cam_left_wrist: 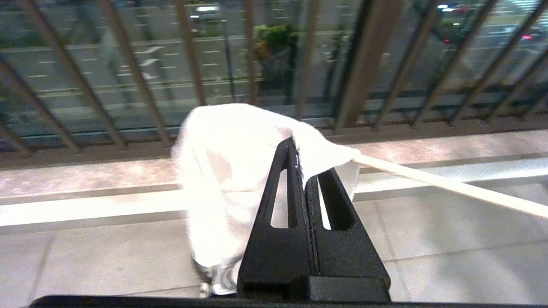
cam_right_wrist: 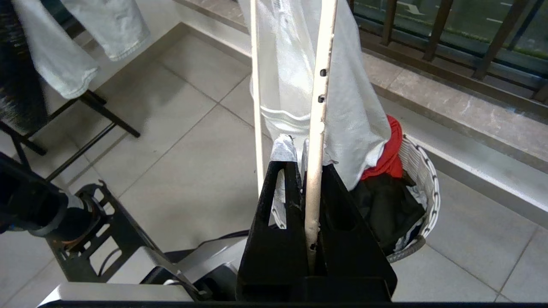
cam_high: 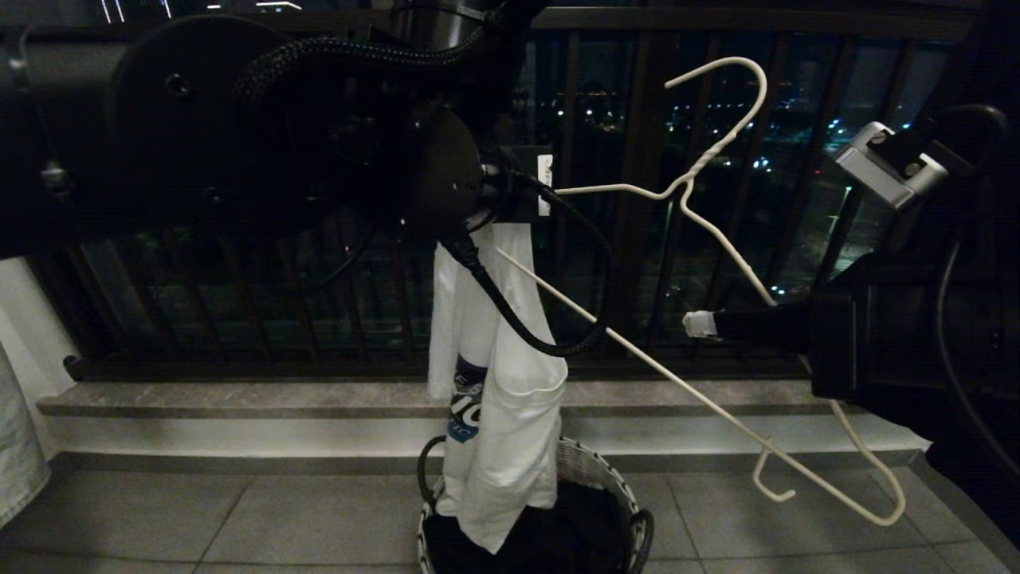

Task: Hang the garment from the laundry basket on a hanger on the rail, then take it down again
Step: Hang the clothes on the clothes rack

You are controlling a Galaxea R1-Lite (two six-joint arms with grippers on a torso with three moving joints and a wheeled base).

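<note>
The white garment (cam_high: 510, 383) hangs in a long bunch from my left gripper (cam_high: 514, 209), its lower end dipping into the laundry basket (cam_high: 603, 472) on the floor. In the left wrist view the left gripper (cam_left_wrist: 304, 162) is shut on a fold of the garment (cam_left_wrist: 231, 141). The hanger (cam_high: 687, 187) is tilted in mid-air, and my right gripper (cam_high: 700, 323) is shut on one of its sloping arms. One end of the hanger's long bar (cam_left_wrist: 449, 185) goes into the cloth beside the left jaws. The right gripper (cam_right_wrist: 306, 160) clamps the hanger wire (cam_right_wrist: 319, 107). The balcony rail is in view.
The dark balcony railing (cam_high: 637, 239) and a stone ledge (cam_high: 239, 399) stand right behind. The basket (cam_right_wrist: 428, 184) also holds a red cloth (cam_right_wrist: 387, 149) and dark clothes. A pale cloth (cam_right_wrist: 64, 55) hangs over a black folding rack (cam_right_wrist: 98, 111) on the tiled floor.
</note>
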